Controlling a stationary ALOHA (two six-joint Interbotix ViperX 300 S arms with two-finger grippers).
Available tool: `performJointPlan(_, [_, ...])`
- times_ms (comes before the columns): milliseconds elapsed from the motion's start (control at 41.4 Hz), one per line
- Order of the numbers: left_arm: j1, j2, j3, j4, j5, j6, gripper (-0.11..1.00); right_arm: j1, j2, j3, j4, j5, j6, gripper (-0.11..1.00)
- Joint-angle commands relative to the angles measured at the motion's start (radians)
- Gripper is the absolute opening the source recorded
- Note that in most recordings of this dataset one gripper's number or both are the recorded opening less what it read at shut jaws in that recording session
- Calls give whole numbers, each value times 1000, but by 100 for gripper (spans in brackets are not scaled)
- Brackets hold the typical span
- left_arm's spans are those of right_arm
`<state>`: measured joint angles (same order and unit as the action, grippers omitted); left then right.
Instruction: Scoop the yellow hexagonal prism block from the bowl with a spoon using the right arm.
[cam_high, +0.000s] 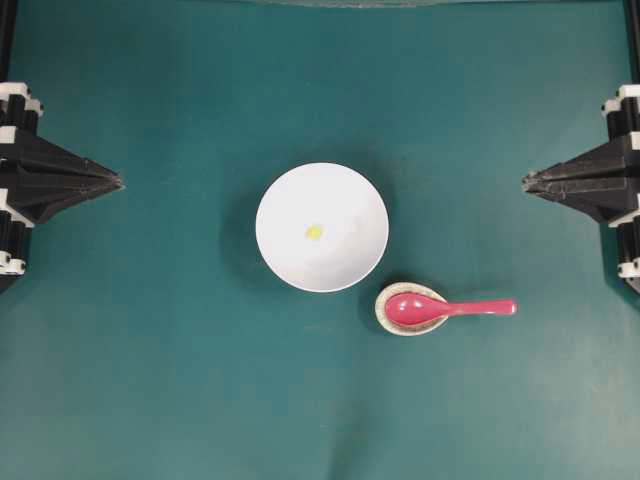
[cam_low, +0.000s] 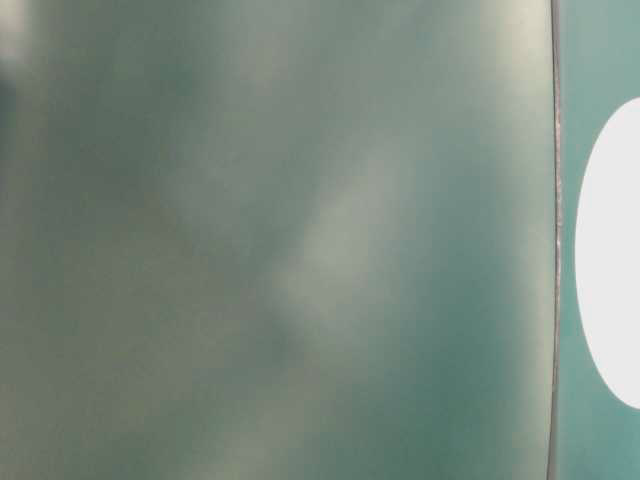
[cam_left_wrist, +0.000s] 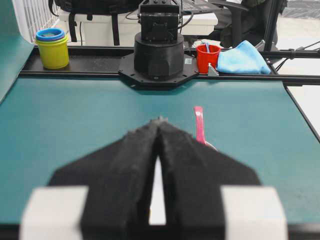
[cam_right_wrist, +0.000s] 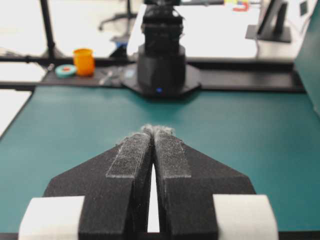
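Observation:
The white bowl (cam_high: 322, 227) stands mid-table with the tiny yellow hexagonal prism block (cam_high: 314, 232) lying at its bottom. The pink-red spoon (cam_high: 448, 309) rests with its scoop on a speckled beige spoon rest (cam_high: 388, 322), handle pointing right; its handle (cam_left_wrist: 199, 125) also shows past the left fingers. My right gripper (cam_high: 526, 181) is shut and empty at the right edge, far from spoon and bowl; its tips (cam_right_wrist: 157, 131) meet. My left gripper (cam_high: 120, 182) is shut and empty at the left edge, its tips (cam_left_wrist: 160, 121) together. The bowl's edge (cam_low: 610, 250) shows in the table-level view.
Behind the table's far rails stand a yellow cup with a blue ring (cam_left_wrist: 51, 48), a red cup (cam_left_wrist: 207, 57) and a blue cloth (cam_left_wrist: 243, 59). An orange cup (cam_right_wrist: 83, 61) sits by the opposite arm's base (cam_right_wrist: 161, 65). The table-level view is mostly blurred.

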<state>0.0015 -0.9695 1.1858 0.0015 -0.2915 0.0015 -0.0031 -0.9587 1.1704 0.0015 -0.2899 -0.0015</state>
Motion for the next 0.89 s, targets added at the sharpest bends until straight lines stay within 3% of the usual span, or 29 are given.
performJointPlan(0, [-3, 2, -40, 5, -2, -9, -1, -5, -2, -20, -11, -6, -15, 0])
performJointPlan(24, [-3, -3, -41, 6, 3, -15, -1, -5, 0, -31, -21, 0, -14, 0])
performJointPlan(48, [-3, -3, -41, 5, 5, -14, 11, -5, 0, -31, -23, 0, -15, 0])
performJointPlan(870, [-3, -3, -43, 6, 23, -12, 11, -5, 18, -34, -28, 0, -25, 1])
